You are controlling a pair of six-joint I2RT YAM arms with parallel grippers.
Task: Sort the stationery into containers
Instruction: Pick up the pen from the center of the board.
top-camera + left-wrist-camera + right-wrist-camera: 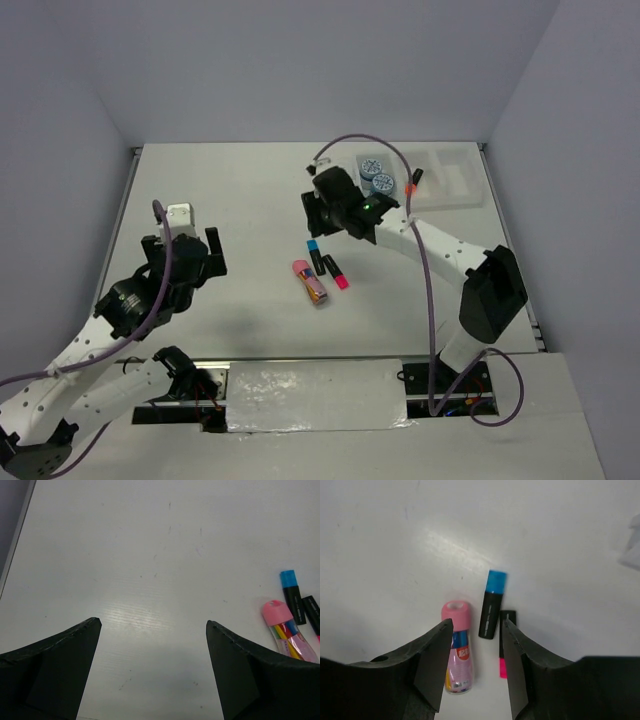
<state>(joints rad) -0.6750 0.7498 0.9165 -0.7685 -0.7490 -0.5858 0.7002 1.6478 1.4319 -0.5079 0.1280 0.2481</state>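
Observation:
The white three-compartment tray [462,190] sits at the far right, with two blue-and-white rolls [377,174] in its left compartment and an orange-capped highlighter [411,183] beside them. On the table lie the blue-capped highlighter [315,255] [492,605], the pink-capped highlighter [337,272] [507,618] and the pink-capped clear tube of coloured sticks. My right gripper [325,215] [475,625] hovers over these three, jaws partly open with nothing between them. My left gripper [183,245] [154,625] stands wide open over bare table at the left.
Grey walls close the table at the back and sides. In the left wrist view the clear tube and blue-capped highlighter [291,595] lie at the right edge. The right arm's cable [425,260] loops over the table.

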